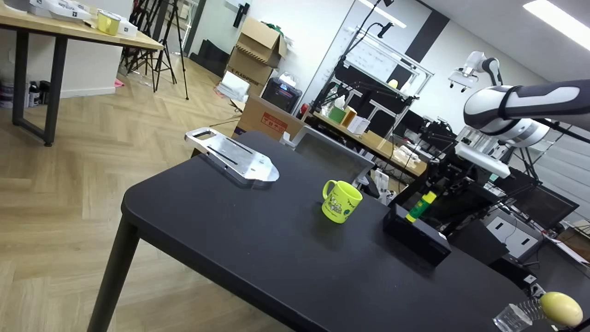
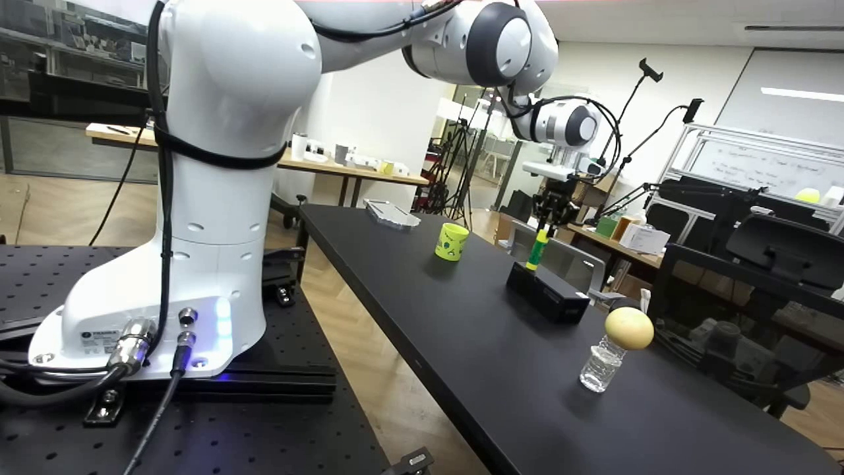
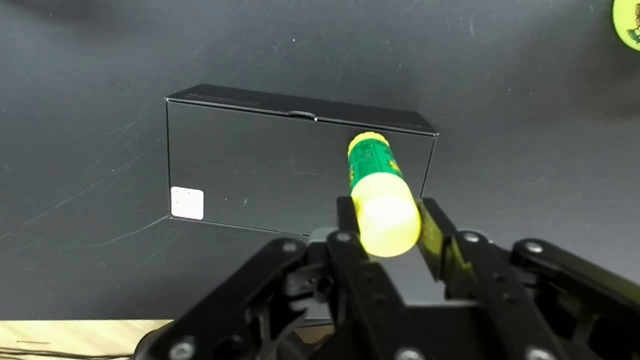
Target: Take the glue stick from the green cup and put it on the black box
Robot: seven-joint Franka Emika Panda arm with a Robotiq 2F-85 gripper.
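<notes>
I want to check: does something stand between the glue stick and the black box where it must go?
Nothing visible does. The fingers hold the glue stick over the black box, touching it or just above; I cannot tell which.

Light wood herringbone floor (image 1: 115, 152), clear in an exterior view. White wall (image 2: 715, 66); large whiteboard (image 2: 765, 115), scribbled on, seen in both exterior views. White ceiling (image 1: 507, 32), bright strip light (image 1: 562, 23). Black round-cornered table (image 1: 253, 240) across the front, scratched in the wrist view. Farther back: wood-topped table (image 1: 143, 42) on black metal legs (image 1: 59, 69), thin black tripods (image 1: 148, 16) beside it, brown cardboard boxes (image 1: 251, 50) stacked near the wall. Pale-framed grey mesh chair (image 1: 332, 157) just behind the black table. Long wood-topped bench (image 1: 375, 144) beyond, cluttered, most items too small to tell. Flat black monitor (image 1: 551, 203) off to one side.
</notes>
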